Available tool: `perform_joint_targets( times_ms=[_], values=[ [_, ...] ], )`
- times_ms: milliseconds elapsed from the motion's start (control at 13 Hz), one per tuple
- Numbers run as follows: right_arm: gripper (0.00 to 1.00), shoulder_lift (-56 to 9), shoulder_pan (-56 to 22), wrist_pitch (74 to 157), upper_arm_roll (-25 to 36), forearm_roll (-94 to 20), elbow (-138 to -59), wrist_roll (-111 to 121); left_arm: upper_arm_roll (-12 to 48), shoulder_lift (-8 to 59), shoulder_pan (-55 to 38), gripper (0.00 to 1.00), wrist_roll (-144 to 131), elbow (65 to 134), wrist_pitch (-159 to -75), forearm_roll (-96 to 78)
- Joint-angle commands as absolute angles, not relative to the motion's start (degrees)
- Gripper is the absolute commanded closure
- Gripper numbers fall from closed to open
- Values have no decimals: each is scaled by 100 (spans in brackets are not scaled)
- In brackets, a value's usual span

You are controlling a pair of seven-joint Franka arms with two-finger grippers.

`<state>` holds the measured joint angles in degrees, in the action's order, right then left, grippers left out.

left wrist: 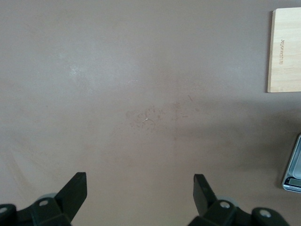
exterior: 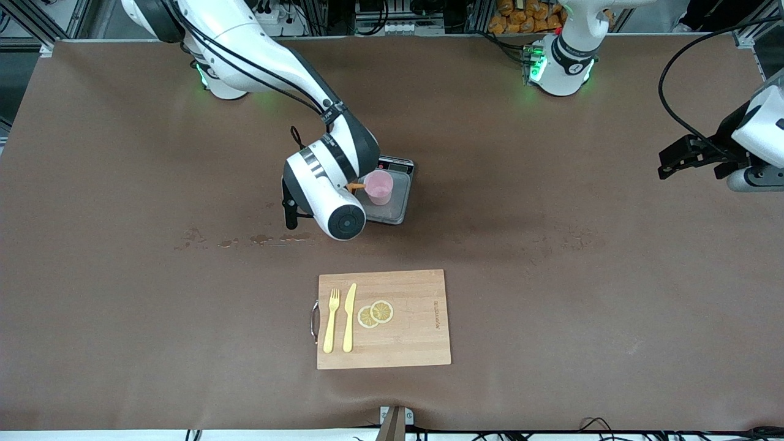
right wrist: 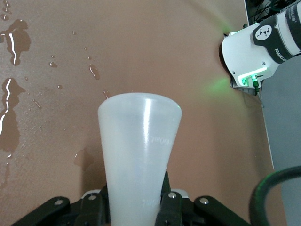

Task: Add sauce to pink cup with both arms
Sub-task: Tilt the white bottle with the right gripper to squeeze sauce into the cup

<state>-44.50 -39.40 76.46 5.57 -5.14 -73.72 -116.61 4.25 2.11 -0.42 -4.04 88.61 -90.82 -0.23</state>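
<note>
Right wrist view: the sauce [right wrist: 138,160] is gripped by the right end effector [right wrist: 134,207], apparently tipped over the pink cup [exterior: 378,186]; overshooting could be caused by misaim. The left end effector [left wrist: 140,193] waits wide apart.

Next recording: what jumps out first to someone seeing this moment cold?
The right gripper draws the eye: it is shut on the sauce bottle, tipped so the orange nozzle meets the rim of the pink cup, which stands on a small scale mid-table. Nearer the camera lies a wooden cutting board with a yellow fork, knife and two lemon slices. The left gripper waits open over bare table at its own end.
</note>
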Motion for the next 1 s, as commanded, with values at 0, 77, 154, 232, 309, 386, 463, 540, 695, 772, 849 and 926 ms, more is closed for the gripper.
perform_joint_targets(
  times_ms=[0, 77, 154, 232, 309, 386, 463, 540, 695, 772, 849, 926],
  values=[
    [67, -4395, -4025, 7323, 580, -221, -7348, -11786, 343, 219, -44, 0, -360, 8947, -9114, -421],
    [68, -4395, -4060, 7217, 589, -115, -7348, -11786, 343, 211, -53, 0, -369, 8965, -9106, -413],
    [68, -4395, -4069, 7129, 580, -71, -7330, -11777, 351, 211, -53, 0, -369, 8965, -9097, -396],
    [68, -4395, -4069, 7111, 589, -62, -7313, -11777, 352, 211, -53, 0, -369, 8956, -9097, -378],
    [69, -4395, -4052, 7110, 589, -70, -7313, -11777, 352, 202, -53, 0, -378, 8956, -9088, -352],
    [69, -4395, -4052, 7119, 589, -70, -7304, -11777, 352, 185, -53, 0, -395, 8947, -9079, -343],
    [70, -4386, -4043, 7128, 580, -70, -7304, -11769, 352, 167, -44, 0, -387, 8939, -9070, -343],
    [70, -4394, -4008, 7128, 580, -88, -7252, -11760, 352, 150, -53, 0, -413, 8921, -9062, -343],
    [70, -4386, -3885, 7119, 580, -140, -7128, -11760, 378, 132, -53, 0, -422, 8921, -9053, -195],
    [70, -4394, -3893, 7154, 580, -141, -7137, -11760, 387, 132, -53, 0, -431, 8921, -9053, -132],
    [70, -4403, -3885, 7163, 580, -141, -7137, -11760, 395, 132, -79, 0, -457, 8912, -9053, -132],
    [70, -4403, -3867, 7163, 571, -141, -7128, -11751, 396, 132, -88, 0, -483, 8912, -9053, -132]
  ],
)
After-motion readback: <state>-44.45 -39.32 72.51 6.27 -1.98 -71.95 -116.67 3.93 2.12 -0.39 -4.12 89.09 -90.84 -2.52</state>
